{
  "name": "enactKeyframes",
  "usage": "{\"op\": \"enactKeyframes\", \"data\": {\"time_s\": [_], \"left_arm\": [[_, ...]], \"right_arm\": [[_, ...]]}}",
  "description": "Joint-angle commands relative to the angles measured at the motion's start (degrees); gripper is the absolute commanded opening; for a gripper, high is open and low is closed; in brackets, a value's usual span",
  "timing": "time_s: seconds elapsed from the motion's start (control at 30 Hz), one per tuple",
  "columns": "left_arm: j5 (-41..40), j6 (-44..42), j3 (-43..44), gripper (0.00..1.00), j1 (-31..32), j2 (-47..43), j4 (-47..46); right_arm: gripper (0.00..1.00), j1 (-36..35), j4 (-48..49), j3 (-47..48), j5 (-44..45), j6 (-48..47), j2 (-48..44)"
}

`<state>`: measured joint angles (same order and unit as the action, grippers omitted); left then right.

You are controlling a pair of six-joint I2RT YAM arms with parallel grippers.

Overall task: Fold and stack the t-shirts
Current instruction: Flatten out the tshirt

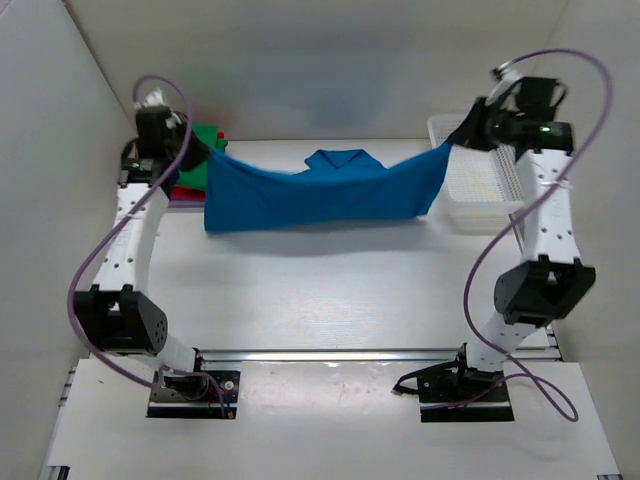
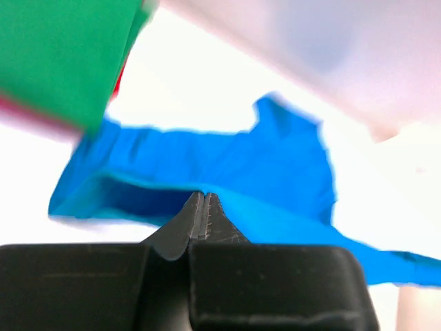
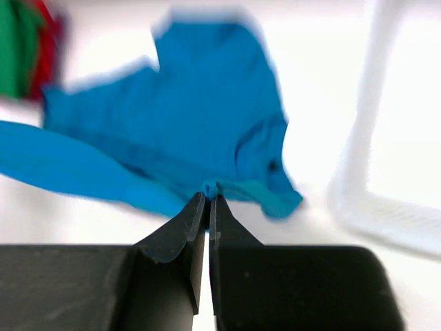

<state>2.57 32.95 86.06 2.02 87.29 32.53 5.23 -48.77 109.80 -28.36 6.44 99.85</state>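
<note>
The bright blue t-shirt (image 1: 320, 192) hangs stretched in the air between both grippers near the table's back. My left gripper (image 1: 196, 150) is shut on its left end; in the left wrist view the gripper (image 2: 203, 196) pinches the blue cloth (image 2: 275, 165). My right gripper (image 1: 462, 138) is shut on its right end; in the right wrist view the gripper (image 3: 209, 198) pinches a bunched corner of the blue shirt (image 3: 200, 117). Folded green (image 1: 205, 136) and red (image 1: 188, 192) t-shirts are stacked at back left, behind the left gripper. The green one (image 2: 62, 55) fills the left wrist view's upper left.
A white mesh basket (image 1: 480, 185) stands at back right, under and beside the right gripper; its wall shows in the right wrist view (image 3: 365, 158). White enclosure walls (image 1: 40, 150) close in the left, right and back. The arm bases sit at the near edge.
</note>
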Motion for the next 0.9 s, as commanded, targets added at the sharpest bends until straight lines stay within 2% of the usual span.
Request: {"op": "enactKeyframes", "data": {"time_s": [0.0, 0.1, 0.27, 0.37, 0.5, 0.6, 0.67, 0.73, 0.8, 0.87], "left_arm": [[4.28, -1.05, 11.99, 0.00, -2.01, -2.30, 8.49], [4.98, -1.48, 21.39, 0.00, -3.76, -0.54, 12.19], [6.66, -0.87, 35.12, 0.00, -5.89, 3.59, 19.31], [7.80, -1.13, 43.03, 0.00, -5.98, 6.05, 22.91], [9.03, -1.13, 59.70, 0.00, -6.15, 12.27, 31.08], [15.77, 0.79, 74.28, 0.00, -7.73, 20.34, 35.48], [20.89, 2.46, 73.65, 0.00, -8.26, 22.84, 33.75], [20.47, 3.35, 76.77, 0.00, -6.77, 25.46, 33.56], [19.32, 3.70, 74.78, 0.00, -5.45, 26.44, 31.46], [21.84, 6.23, 76.00, 0.00, -5.89, 30.90, 29.26]], "right_arm": [[0.00, 4.16, 1.32, 10.22, -4.24, 3.92, -7.65], [0.00, 6.45, 5.25, 9.39, -5.82, 7.52, -11.33], [0.00, 12.33, 11.84, 8.85, -14.51, 14.46, -15.47], [0.00, 12.43, 14.40, 7.89, -16.99, 16.32, -17.58], [0.00, 11.03, 14.93, 7.98, -17.07, 16.06, -19.17], [0.01, 10.15, 15.64, 8.94, -17.70, 16.50, -17.60], [0.00, 8.31, 14.59, 11.13, -16.30, 16.07, -14.71], [0.00, 6.29, 15.19, 13.94, -14.89, 16.15, -12.77], [0.00, 6.63, 17.30, 15.27, -16.63, 18.69, -9.95], [0.00, 6.46, 19.41, 17.89, -16.82, 19.49, -5.30]]}}
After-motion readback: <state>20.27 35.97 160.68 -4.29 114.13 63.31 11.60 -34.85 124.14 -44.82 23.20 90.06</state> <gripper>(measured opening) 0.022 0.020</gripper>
